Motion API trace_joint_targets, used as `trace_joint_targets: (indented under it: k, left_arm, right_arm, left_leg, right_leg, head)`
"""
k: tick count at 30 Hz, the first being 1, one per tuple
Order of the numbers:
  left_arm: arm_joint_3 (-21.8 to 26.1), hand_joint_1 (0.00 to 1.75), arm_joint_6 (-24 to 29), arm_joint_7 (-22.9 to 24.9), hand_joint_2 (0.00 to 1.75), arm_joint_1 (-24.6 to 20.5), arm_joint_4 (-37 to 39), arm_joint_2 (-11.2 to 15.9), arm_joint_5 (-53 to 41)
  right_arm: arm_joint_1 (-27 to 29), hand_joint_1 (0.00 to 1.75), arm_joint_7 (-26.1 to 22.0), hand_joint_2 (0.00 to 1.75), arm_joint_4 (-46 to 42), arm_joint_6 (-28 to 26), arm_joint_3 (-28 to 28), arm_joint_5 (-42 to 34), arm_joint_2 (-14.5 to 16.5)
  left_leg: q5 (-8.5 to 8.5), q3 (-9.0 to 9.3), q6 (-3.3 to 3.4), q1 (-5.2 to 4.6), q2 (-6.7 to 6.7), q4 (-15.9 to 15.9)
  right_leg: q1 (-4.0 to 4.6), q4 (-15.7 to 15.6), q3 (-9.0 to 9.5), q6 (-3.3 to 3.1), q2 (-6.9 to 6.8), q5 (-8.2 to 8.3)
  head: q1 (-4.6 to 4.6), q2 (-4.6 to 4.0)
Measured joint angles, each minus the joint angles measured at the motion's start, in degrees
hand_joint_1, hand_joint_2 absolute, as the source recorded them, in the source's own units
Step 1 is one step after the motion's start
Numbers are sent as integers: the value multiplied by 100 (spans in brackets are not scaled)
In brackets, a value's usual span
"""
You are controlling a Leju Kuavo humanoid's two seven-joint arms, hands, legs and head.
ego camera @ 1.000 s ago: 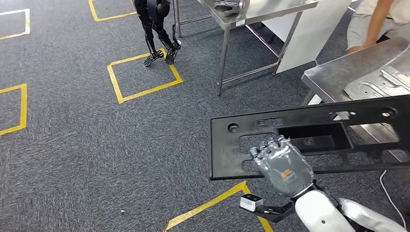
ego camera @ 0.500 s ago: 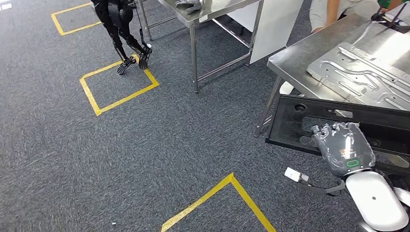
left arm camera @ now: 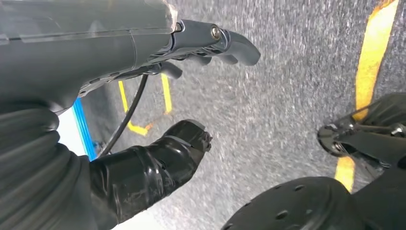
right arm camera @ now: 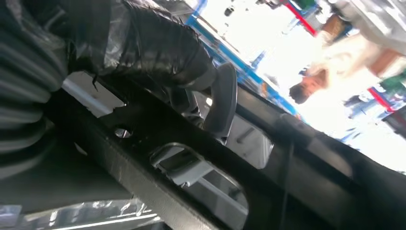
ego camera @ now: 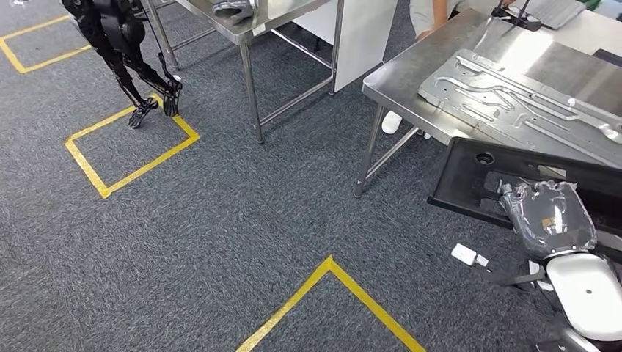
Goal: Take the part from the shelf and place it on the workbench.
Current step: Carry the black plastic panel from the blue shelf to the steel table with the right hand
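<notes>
The part [ego camera: 469, 180], a flat black plastic panel with rectangular cut-outs and round holes, is held by the right hand [ego camera: 554, 218] at the near edge of the desk [ego camera: 400, 77], its far portion overlapping the desk's front edge in the head view. The right hand's fingers [right arm camera: 220, 103] close through a cut-out of the part, gripping it. The desk is bare stainless steel on thin metal legs and carries a flat silver metal plate [ego camera: 513, 99] with raised, curved ribs. A second steel desk [ego camera: 238, 29] stands well apart, further back. The floor [ego camera: 220, 220] is dark grey carpet of coarse texture, marked with yellow tape lines [ego camera: 125, 147] forming squares. A black legged robot [ego camera: 121, 44] stands at one square. The left hand [left arm camera: 143, 96] hangs over the carpet, fingers apart and holding nothing.
</notes>
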Motion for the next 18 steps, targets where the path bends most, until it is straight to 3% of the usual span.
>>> trace_joint_targets:
  k: [2,3,4,6,8,9,11,12,14,16,18]
  left_arm:
    - [4,0,17,-2,175,16,-1,-2,16]
    - [4,0,23,-3,175,22,-2,-3,28]
    - [6,0,28,-3,175,23,-5,-5,39]
    - [15,0,37,-3,175,21,-15,-8,52]
    - [30,0,43,-3,175,20,-29,-6,56]
    - [35,0,45,-4,175,18,-36,-4,58]
    - [40,0,46,-7,175,13,-48,-5,66]
    - [43,0,46,-9,175,8,-54,-5,69]
    - [49,0,46,-11,175,0,-67,-5,74]
    - [51,0,46,-11,175,1,-77,-7,74]
    - [51,0,46,-5,175,8,-78,-9,80]
  right_arm:
    - [-4,175,-1,175,26,-1,-2,9,25]
    - [-3,175,-1,175,39,-2,-1,10,37]
    - [-4,175,-1,175,52,-5,-1,11,46]
    - [-15,175,0,175,73,-17,-1,14,54]
    - [-35,175,0,175,94,-36,-1,16,69]
    - [-42,175,0,175,106,-48,-1,17,79]
    - [-51,175,-6,175,139,-77,1,19,102]
    - [-59,175,-10,175,157,-102,1,21,116]
    - [-111,175,-27,175,199,-176,5,37,155]
    - [-164,175,-45,175,248,-257,20,67,219]
    - [-183,175,-55,175,308,-331,54,100,305]
  left_leg:
    - [-2,-11,8,-8,138,4]
    - [-10,-14,6,-8,206,10]
    - [-21,-14,-3,-5,273,18]
    - [-59,-2,-46,-2,388,46]
    - [-107,7,-116,-29,479,85]
    - [-126,14,-150,-45,527,96]
    - [-152,31,-203,-55,625,99]
    - [-191,31,-234,-42,614,132]
    - [-408,-107,-284,-10,392,454]
    - [-750,-464,-305,5,134,1167]
    - [-871,-765,-304,5,72,1695]
  right_leg:
    - [-36,617,-285,49,-117,-252]
    - [-56,730,-334,71,-137,-247]
    - [-76,633,-277,91,-163,-138]
    - [-94,-43,90,123,-356,202]
    - [-55,-605,383,86,-558,379]
    - [-29,-701,420,51,-591,378]
    - [-14,-698,401,-34,-462,386]
    - [-19,-706,399,-72,-402,395]
    - [-40,-728,403,-159,-292,419]
    - [-38,-730,392,-212,-175,432]
    - [-22,-719,382,-225,-29,435]
  head:
    - [11,0]
    - [12,0]
    - [14,0]
    - [14,0]
    - [12,0]
    - [10,0]
    - [8,0]
    - [8,0]
    - [4,0]
    - [-2,0]
    - [-2,0]
